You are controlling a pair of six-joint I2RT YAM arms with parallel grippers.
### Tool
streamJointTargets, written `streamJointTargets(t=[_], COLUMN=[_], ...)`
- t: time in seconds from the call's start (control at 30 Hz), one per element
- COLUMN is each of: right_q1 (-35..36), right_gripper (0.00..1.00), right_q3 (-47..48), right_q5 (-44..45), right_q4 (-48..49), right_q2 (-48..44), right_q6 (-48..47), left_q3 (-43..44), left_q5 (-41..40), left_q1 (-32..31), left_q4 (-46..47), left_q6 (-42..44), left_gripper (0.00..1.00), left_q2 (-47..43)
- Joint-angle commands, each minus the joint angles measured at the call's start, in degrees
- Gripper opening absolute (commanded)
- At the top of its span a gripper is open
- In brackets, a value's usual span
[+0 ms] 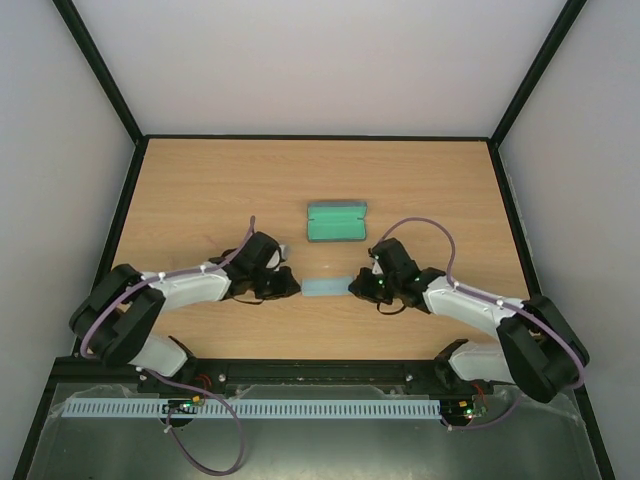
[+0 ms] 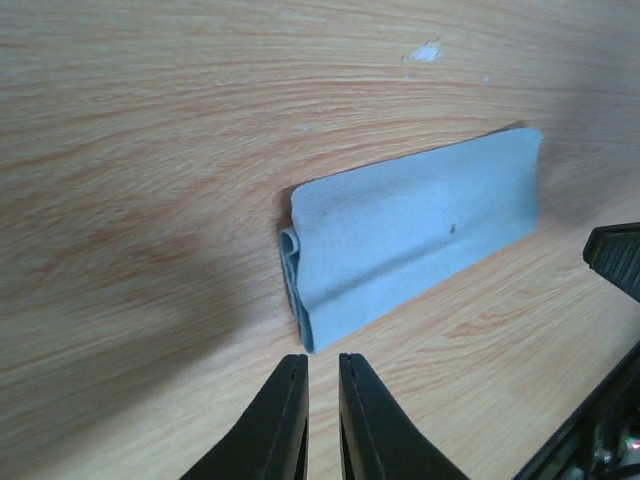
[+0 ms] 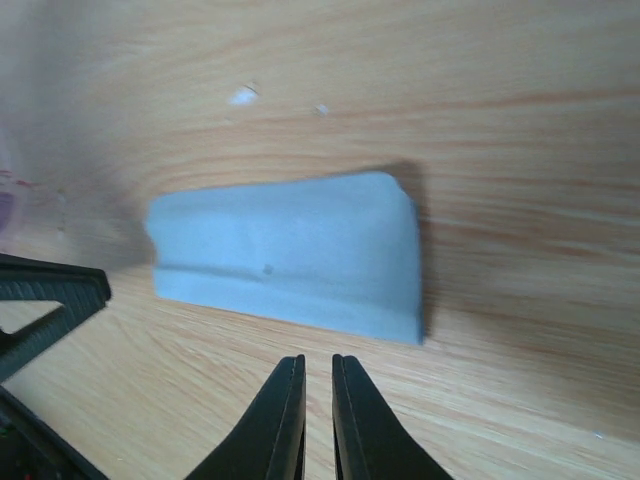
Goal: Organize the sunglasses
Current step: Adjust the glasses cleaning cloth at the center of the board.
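Wood-grain bench (image 1: 200,190) carries a folded light blue cloth (image 2: 420,235) between the two arms, with a green case (image 1: 337,220), apparently open, beyond it. The sunglasses are not clearly visible; they may lie inside that case, but I cannot tell. The left end effector (image 2: 322,358) and right end effector (image 3: 318,360) each sit just short of a cloth end, fingers pressed nearly together and holding nothing. The step in hand looks like lifting the cloth. One set of fingers should spread, straddle the layered edge, pinch every fold, then rise slowly.
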Motion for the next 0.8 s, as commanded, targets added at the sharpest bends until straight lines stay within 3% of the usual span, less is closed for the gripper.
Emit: streamJointTargets(t=[0.0, 0.13, 0.33, 0.77], right_q1=[-0.28, -0.29, -0.28, -0.27], right_gripper=[0.12, 0.12, 0.1, 0.09], right_q3=[4.94, 8.93, 13.58, 13.21], right_q5=[0.69, -3.23, -6.41, -4.94], right_q4=[-3.45, -1.11, 1.76, 3.67], right_q2=[-1.26, 3.64, 13.28, 19.83], right_q6=[-1.71, -2.81, -4.26, -5.05], left_q3=[2.83, 8.58, 14.42, 13.41], left_q5=[-0.43, 1.49, 2.7, 0.71], left_q1=[0.43, 0.38, -0.61, -3.04], left_q4=[-3.7, -3.65, -2.94, 1.15], left_q6=[0.1, 0.55, 1.4, 0.4], left_gripper=[0.16, 0.21, 0.13, 0.09], left_q2=[-3.8, -0.22, 6.83, 13.76])
